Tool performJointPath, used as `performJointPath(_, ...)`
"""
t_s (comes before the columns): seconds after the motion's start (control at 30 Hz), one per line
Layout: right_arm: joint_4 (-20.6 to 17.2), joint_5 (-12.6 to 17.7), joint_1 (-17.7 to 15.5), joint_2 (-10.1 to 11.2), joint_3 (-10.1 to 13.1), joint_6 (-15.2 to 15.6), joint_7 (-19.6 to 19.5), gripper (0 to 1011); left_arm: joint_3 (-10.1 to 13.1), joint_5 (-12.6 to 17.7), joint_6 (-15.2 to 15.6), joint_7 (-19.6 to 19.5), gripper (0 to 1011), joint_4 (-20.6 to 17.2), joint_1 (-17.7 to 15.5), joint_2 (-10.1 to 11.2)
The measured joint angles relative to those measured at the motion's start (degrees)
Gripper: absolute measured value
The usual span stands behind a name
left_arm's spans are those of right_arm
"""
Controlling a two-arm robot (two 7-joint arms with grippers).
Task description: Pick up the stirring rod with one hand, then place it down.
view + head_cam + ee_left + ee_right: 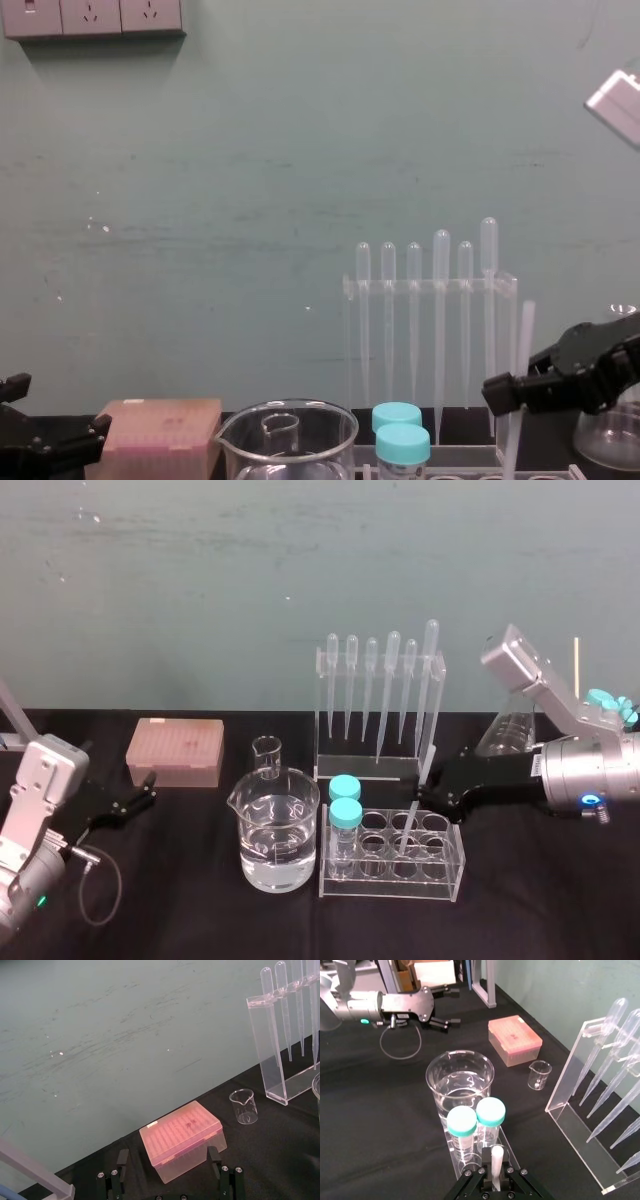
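Clamping the stirring rod point(411, 818) between the closed fingers of the right gripper point(430, 780), holding it steeply tilted just in front of the pipette rack point(380, 763). Reaching its lower end down among the empty holes of the clear test tube rack point(452, 875), beside two teal-capped tubes point(345, 802) and the water-filled beaker point(280, 835). Parking the left gripper point(140, 798) near the pink tip box point(175, 750), fingers spread apart.

Right gripper point(495, 1183): fingers clamped on white rod point(496, 1156) | two teal-capped tubes point(461, 1124) in clear rack point(454, 1158), just beside rod | water beaker point(460, 1085) next to tubes | small beaker point(539, 1075) between pink box point(515, 1040) and pipette rack point(572, 1097) | left gripper point(451, 1007) well apart, fingers spread
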Motion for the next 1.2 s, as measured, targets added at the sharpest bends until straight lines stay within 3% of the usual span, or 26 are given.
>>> performJointPath(0.57, -0.1, -0.6, -0.1, 0.1, -0.2, -0.3, -0.3, 112, 0.0, 0.0, 0.0, 0.0, 1000, 0.0, 0.0, 0.0)
performJointPath(1.1, -0.1, -0.4, -0.1, 0.1, -0.1, -0.3, -0.3, 572, 0.0, 0.0, 0.0, 0.0, 1000, 0.0, 0.0, 0.0)
performJointPath(1.2, -0.1, -0.4, -0.1, 0.1, -0.1, -0.3, -0.3, 715, 0.0, 0.0, 0.0, 0.0, 1000, 0.0, 0.0, 0.0)
